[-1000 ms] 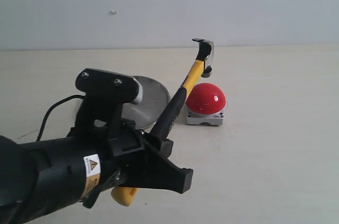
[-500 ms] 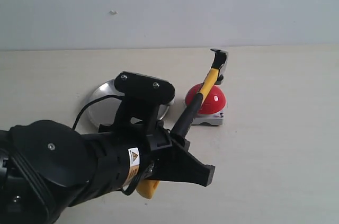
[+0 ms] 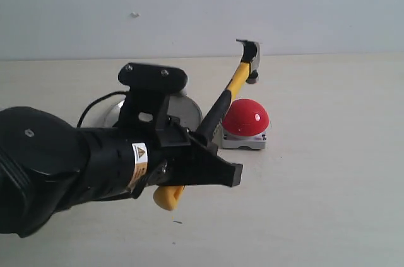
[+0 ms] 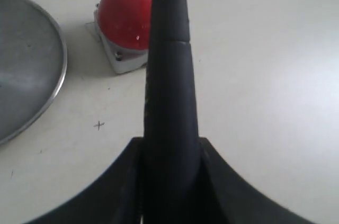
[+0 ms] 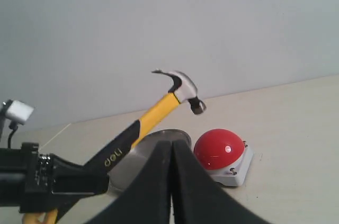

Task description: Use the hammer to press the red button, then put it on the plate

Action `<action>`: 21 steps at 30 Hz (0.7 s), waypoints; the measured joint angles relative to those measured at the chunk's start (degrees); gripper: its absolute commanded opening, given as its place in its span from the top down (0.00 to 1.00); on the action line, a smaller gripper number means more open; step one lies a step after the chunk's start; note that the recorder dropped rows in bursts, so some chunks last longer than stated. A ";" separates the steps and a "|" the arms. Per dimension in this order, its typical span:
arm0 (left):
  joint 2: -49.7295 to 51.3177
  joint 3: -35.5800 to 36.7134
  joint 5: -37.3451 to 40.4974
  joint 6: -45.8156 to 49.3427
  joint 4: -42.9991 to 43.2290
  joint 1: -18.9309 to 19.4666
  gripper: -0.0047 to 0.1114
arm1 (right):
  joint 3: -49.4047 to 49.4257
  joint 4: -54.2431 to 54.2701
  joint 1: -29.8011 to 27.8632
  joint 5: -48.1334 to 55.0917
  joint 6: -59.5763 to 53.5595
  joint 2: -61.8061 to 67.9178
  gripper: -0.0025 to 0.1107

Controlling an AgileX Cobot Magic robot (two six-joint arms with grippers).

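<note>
My left gripper (image 3: 201,155) is shut on the black handle of the hammer (image 3: 228,96). The hammer slants up to the right, its grey head hanging in the air above the red button (image 3: 245,117) and apart from it. The yellow looped end sticks out below the gripper. In the left wrist view the handle (image 4: 168,75) runs out from the gripper (image 4: 169,181) toward the red button (image 4: 126,15), with the plate (image 4: 26,70) beside it. The right wrist view shows the hammer (image 5: 159,110), the red button (image 5: 220,149) and the plate (image 5: 180,135). My right gripper (image 5: 170,181) is shut and empty.
The plate (image 3: 188,112) lies left of the button, mostly hidden behind my left arm. A black cable (image 3: 95,104) loops off the left wrist. A pale wall stands behind the cream table (image 3: 328,172). A small pen cross (image 4: 98,125) marks the tabletop.
Half a second ago the hammer head was down by the red dome; now it is lifted above it again. My left arm has swung back left and up.
</note>
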 measured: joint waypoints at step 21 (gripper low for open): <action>0.24 0.13 0.42 2.93 0.78 0.00 0.96 | 0.00 -0.23 0.00 0.00 -0.47 0.00 0.98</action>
